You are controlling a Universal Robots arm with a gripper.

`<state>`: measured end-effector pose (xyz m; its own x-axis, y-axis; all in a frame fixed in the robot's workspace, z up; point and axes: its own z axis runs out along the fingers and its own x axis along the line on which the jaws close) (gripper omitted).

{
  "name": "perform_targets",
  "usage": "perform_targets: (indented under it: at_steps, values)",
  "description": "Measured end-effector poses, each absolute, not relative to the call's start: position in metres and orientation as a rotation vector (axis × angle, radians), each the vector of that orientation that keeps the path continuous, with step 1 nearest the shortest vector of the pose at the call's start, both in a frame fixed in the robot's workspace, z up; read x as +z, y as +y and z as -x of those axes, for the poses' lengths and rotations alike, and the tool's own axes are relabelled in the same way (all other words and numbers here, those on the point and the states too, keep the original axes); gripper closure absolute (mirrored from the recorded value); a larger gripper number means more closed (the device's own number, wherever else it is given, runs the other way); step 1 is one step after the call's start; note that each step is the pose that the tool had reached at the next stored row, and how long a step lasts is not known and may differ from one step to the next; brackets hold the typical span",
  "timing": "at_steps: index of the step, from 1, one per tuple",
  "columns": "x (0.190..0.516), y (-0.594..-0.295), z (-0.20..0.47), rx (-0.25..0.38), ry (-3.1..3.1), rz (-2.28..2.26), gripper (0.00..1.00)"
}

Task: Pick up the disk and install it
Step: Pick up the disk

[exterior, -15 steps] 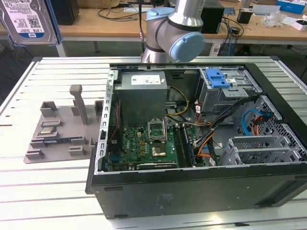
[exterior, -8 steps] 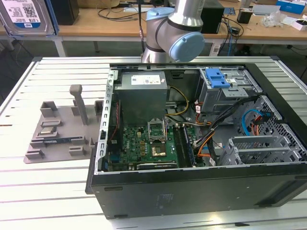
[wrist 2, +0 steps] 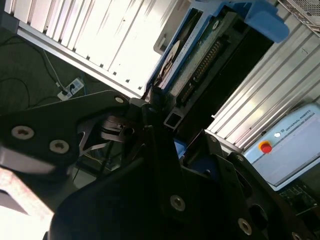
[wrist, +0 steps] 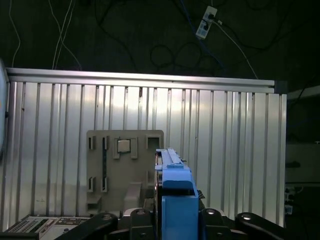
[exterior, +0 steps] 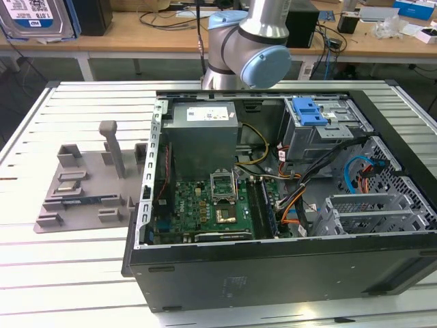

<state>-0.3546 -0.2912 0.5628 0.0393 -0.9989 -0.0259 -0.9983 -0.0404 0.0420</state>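
The disk [exterior: 34, 17] is a silver drive with a white-and-blue label in a bright blue carrier, cut off by the top edge at the exterior view's far left. In the first wrist view the disk [wrist: 174, 192] stands edge-on, high above the slatted table, with my gripper [wrist: 172, 216] shut on it, one black finger on each side. In the second wrist view the disk [wrist 2: 200, 55] reaches away from my gripper [wrist 2: 159, 107], showing its circuit-board side and blue frame.
The open computer case [exterior: 225, 287] lies on the slatted table, with a grey power-supply box [exterior: 203, 130], a motherboard [exterior: 205, 205] and a drive cage with a bare blue clip [exterior: 308, 109]. To the exterior view's left of the case lies a grey parts fixture [exterior: 82, 188], directly below the disk.
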Motion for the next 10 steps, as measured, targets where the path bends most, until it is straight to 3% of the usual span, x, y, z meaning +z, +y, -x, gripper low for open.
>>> perform_targets:
  at_steps: [10]
  values:
    - [0.563, -0.292, 0.319, -0.078, -2.166, -2.254, 0.63]
